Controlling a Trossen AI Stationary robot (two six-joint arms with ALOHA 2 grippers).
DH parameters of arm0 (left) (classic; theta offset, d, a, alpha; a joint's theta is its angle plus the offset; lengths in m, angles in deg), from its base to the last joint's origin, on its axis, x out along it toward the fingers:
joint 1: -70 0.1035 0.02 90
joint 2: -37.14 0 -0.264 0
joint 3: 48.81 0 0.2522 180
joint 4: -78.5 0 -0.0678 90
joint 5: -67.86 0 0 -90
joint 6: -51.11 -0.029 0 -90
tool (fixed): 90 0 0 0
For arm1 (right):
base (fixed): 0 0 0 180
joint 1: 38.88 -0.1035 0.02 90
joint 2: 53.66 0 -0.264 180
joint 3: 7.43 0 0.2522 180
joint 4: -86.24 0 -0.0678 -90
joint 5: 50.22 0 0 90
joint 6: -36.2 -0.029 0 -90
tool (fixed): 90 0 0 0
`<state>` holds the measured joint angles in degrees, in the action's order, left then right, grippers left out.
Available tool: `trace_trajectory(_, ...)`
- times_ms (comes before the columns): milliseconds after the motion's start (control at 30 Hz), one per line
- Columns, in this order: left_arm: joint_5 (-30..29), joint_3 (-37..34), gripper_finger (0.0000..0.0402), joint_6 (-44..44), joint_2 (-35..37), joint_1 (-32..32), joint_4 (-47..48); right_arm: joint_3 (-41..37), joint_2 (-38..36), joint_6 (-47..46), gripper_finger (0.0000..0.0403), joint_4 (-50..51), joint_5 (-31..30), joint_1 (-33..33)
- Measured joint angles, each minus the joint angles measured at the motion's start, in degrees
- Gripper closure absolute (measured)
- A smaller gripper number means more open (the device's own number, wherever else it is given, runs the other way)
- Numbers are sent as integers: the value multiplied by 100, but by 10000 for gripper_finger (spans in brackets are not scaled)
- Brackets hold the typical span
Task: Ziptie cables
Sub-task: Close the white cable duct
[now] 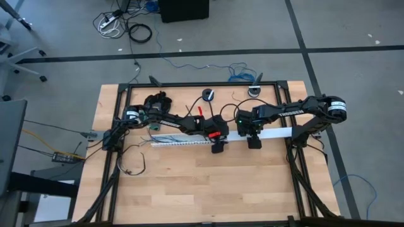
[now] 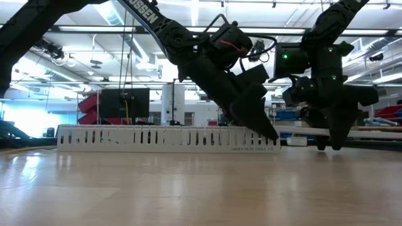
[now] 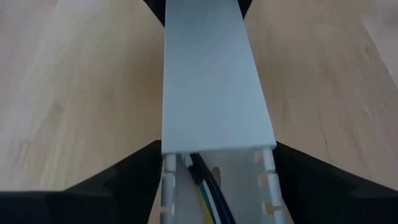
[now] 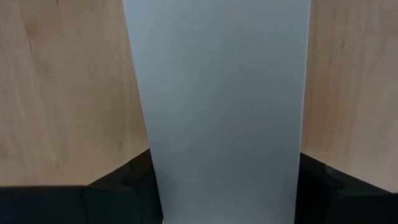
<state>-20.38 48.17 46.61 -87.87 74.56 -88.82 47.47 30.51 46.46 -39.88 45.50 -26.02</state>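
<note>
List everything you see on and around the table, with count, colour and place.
Duct: one, white, slotted, lying across the table's middle.
Lid: one, white, over the duct's right part, between both grippers' fingers.
Cables: several, dark, one yellowish, inside the duct's uncovered part.
Table: one, light wood, black-framed.
Blue cable: one, floor behind the table.
Left gripper: black, straddling the lid's end.
Right gripper: black, straddling the lid.

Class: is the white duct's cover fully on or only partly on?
Partly on. The cover ends between the left end effector's fingers, leaving slotted duct and cables exposed.
</note>
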Motion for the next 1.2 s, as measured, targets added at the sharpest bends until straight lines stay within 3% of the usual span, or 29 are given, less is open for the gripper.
trace_trajectory(567, 186, -4, 107, -121, 269, 2, 1626, -7, 6, -1, 169, 61, -1, 0)
trace_trajectory(667, 372, -134, 107, -103, 311, 8, 1535, -7, 8, 0, 168, 69, 4, -2)
trace_trajectory(1200, -157, -1213, 108, 273, 892, 13, 1001, -11, 8, 1, 168, 61, -4, 0)
